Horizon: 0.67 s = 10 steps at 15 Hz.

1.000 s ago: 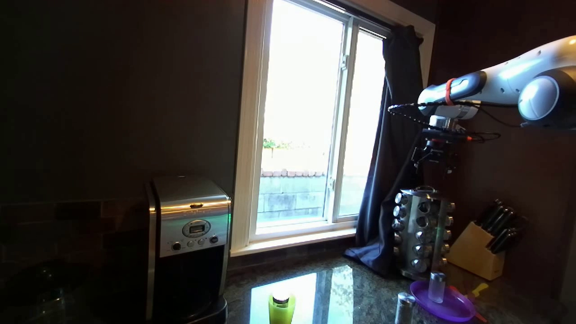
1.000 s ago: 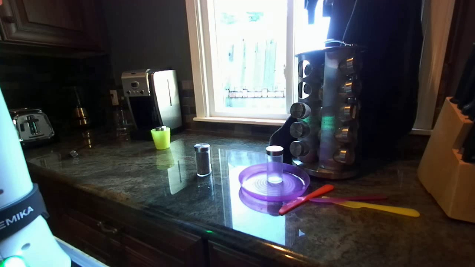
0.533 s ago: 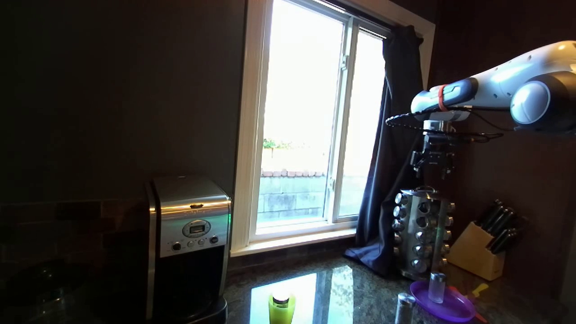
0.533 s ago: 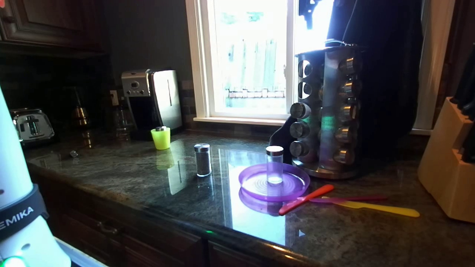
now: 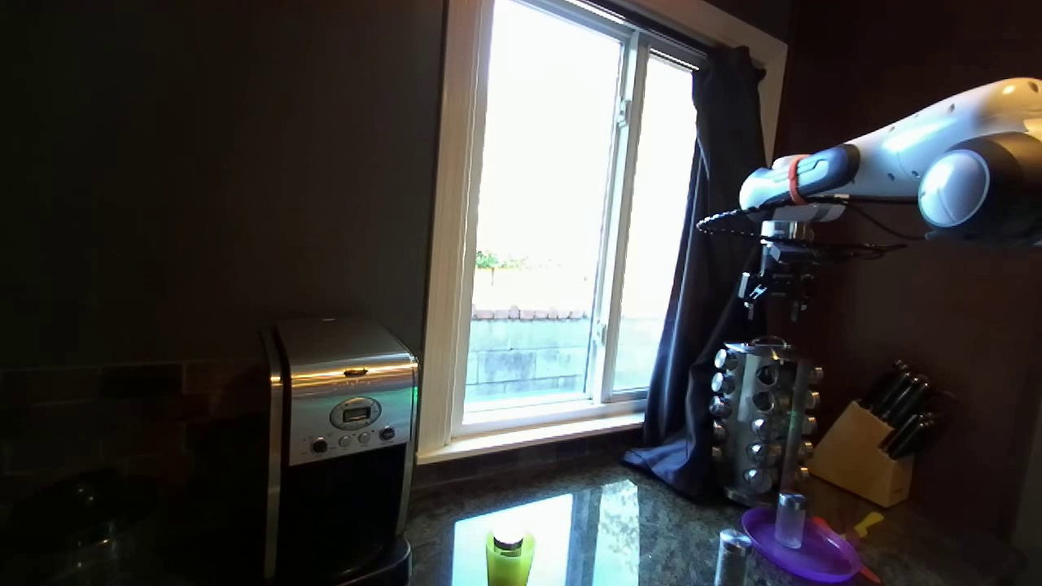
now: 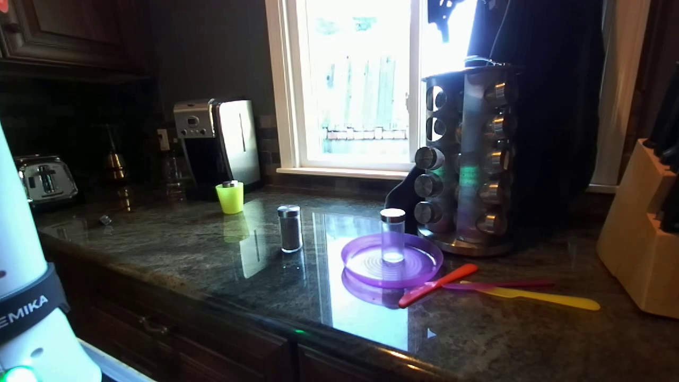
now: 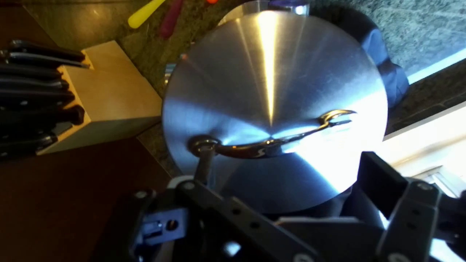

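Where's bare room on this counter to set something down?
The countertop is bare between the lime-green cup and dark-filled spice jar, and in front of the yellow knife. It's crowded around the purple plate, red knife and spice rack, with the open gripper above that rack.

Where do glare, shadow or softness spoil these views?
Both exterior views: the white-framed window is blown out, its glare mirrored on the dark speckled stone counter. In an exterior view, the black two-fingered gripper partly blends into the dim background. Wrist view: bright glare and streaks cross the round brushed-metal rack top; the gripper's near parts look soft.
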Motion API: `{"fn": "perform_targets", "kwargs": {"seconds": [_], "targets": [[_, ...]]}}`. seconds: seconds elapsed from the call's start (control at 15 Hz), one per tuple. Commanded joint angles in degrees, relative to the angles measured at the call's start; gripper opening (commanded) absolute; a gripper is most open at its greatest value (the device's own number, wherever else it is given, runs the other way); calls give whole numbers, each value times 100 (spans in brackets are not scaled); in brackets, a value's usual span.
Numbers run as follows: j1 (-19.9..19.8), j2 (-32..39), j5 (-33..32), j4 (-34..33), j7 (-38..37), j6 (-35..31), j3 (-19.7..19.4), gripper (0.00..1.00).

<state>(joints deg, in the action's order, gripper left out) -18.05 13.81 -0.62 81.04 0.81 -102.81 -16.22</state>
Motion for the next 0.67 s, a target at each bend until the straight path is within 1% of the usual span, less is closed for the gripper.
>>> {"fn": "perform_targets", "kwargs": {"seconds": [0.0,0.2,0.4,0.6], "targets": [[-207,265,106,-136,1100,-271,104,100],[-337,438,232,-239,1713,-129,150,100],[-461,525,333,-244,2343,-128,232,100],[-554,580,448,-336,2780,-20,307,100]]}}
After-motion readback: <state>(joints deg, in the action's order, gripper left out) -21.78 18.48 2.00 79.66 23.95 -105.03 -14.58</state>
